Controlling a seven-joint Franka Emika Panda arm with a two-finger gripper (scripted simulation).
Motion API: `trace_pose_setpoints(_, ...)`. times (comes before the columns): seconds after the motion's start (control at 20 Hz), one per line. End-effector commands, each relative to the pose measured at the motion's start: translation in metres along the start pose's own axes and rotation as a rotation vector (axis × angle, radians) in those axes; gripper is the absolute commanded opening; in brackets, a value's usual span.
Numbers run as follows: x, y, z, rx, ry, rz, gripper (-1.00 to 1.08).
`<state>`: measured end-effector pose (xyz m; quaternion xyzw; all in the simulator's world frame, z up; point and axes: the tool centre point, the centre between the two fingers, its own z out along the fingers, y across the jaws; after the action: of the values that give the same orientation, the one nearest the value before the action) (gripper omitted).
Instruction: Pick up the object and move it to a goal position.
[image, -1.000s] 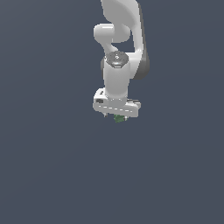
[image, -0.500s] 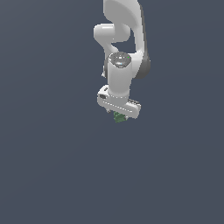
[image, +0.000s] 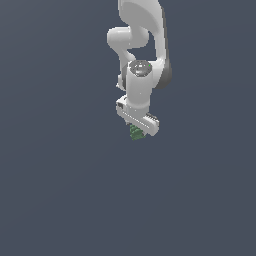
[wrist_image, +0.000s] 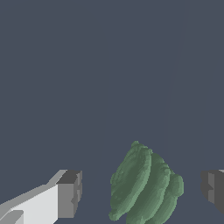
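The object (image: 135, 133) is a small dark-green ridged lump on the grey floor, mostly in view just below the white hand in the exterior view. In the wrist view the object (wrist_image: 144, 186) lies between the two dark fingertips, with a gap on each side. My gripper (image: 136, 130) is straight above it, pointing down, and it is open. In the wrist view my gripper (wrist_image: 141, 192) straddles the object without touching it; one finger (wrist_image: 69, 194) stands farther from it than the other finger (wrist_image: 213, 188).
A plain dark grey floor (image: 60, 190) fills both views. No other object or marker shows.
The hand has turned about its vertical axis, so its bar now lies slanted in the exterior view. The object has not moved.
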<state>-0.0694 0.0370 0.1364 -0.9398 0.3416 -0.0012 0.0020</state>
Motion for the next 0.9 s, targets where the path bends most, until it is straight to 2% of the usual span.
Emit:
trace_pose_setpoints(0.0,-0.006,0.002,0.003,-0.001,0.0,0.063,1.0)
trace_pose_setpoints(0.85,-0.043,0.019,0.018,-0.004,0.0,0.45,1.0)
